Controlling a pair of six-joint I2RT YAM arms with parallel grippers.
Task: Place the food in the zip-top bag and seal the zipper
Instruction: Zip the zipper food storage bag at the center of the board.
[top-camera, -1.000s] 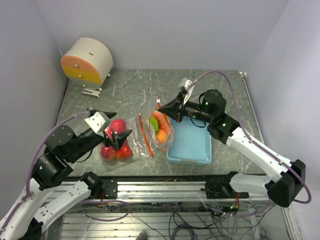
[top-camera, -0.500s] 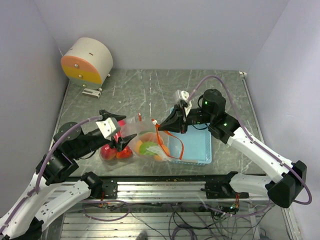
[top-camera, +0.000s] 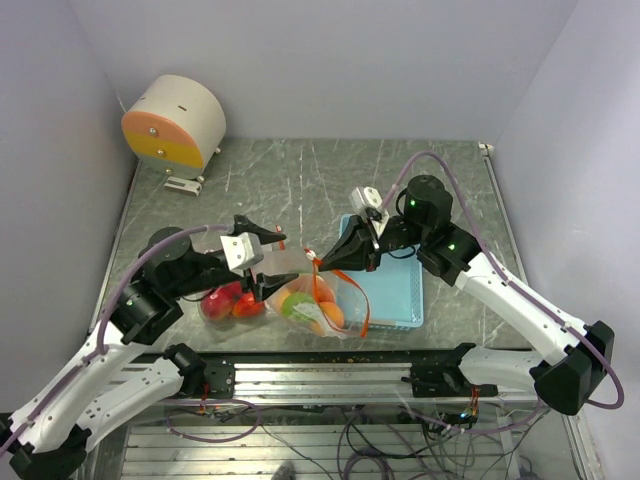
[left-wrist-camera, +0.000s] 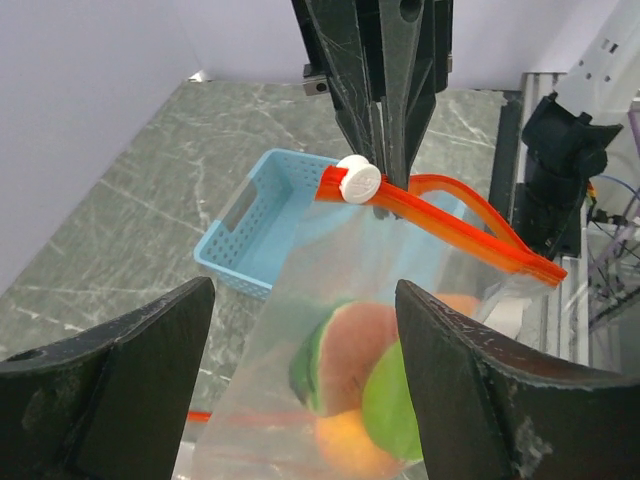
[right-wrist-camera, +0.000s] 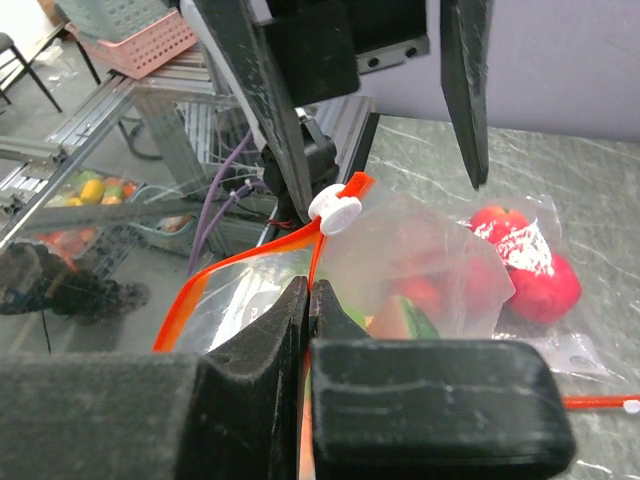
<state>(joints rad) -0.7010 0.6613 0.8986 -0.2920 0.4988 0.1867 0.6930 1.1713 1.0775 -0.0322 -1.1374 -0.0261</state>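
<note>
Movement on both sides: the right gripper (top-camera: 322, 262), fingers pressed together on the zipper (left-wrist-camera: 450, 215) right beside its white slider (left-wrist-camera: 357, 179), has swung the bag (top-camera: 315, 300) away from the tray (top-camera: 400, 300). A second ago it hung over the tray's left rim; now it dangles just left of the tray's near corner. And here comes the left gripper (top-camera: 272, 252): it has shifted sideways above the red fruits (top-camera: 232, 300), which lie wrapped in clear plastic well to the left of the tray, and is reaching toward the tray with its jaws spread. They are a touch narrower than before and line up on either side of the bag's top edge, not yet touching it as far as the left wrist view shows. Food (left-wrist-camera: 350, 360) is inside: orange, green and a reddish slice show through the plastic. The zipper bows apart on the side away from the slider, so the mouth looks unsealed. This reads as the set-up for sealing, with one claw to steady the strip and the other to draw the slider along. Those red fruits outside the held bag may still be owed.
</note>
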